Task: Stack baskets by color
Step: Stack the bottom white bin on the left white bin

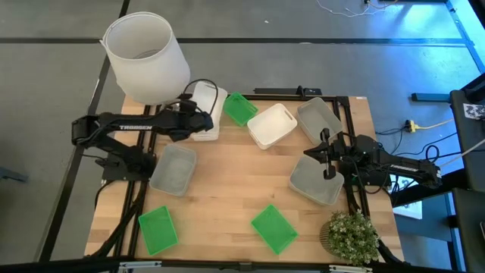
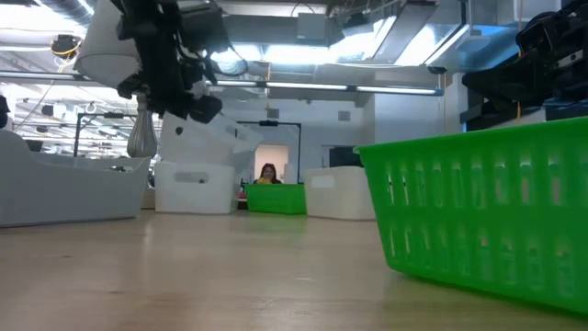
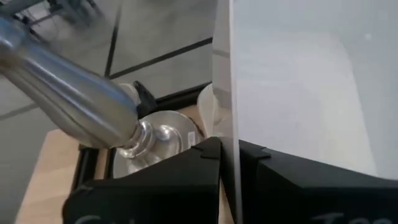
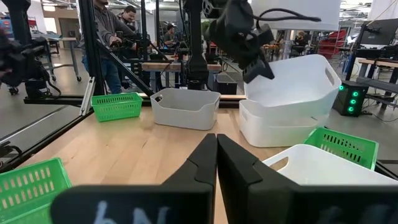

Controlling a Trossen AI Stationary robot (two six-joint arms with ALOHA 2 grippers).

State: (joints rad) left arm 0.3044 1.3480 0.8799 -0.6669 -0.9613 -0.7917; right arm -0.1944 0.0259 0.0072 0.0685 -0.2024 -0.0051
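Left gripper (image 1: 203, 120): its fingers are pinching the thin wall of the upper white basket (image 1: 206, 98), which is sitting tilted on a second white basket (image 4: 283, 127) at the far left of the worktop (image 1: 220, 205); the right wrist view shows the upper one canted, not yet seated flat.
Key relation: the held basket is lying directly above its partner with long axes roughly matched, so the coming move, as I judge it, is turning on levelling and lowering rather than travelling.
Third white basket (image 1: 271, 125): lying loose near the far middle, about midway between the two arms, with its long axis diagonal; it is lying toward the worktop's centre from the left fingers.
Right gripper (image 1: 327, 154): hovering with fingers closed on nothing, between a grey basket (image 1: 318, 117) and another grey basket (image 1: 317, 180) on the right side.
Third grey basket (image 1: 174, 168): sitting near the left arm, well apart from the other two.
Green baskets: one (image 1: 239, 108) at the far edge beside the white pair, two (image 1: 158, 229) (image 1: 273, 227) along the near edge, all unstacked.
Lampshade (image 1: 145, 57): standing off the far left corner, near the left arm.
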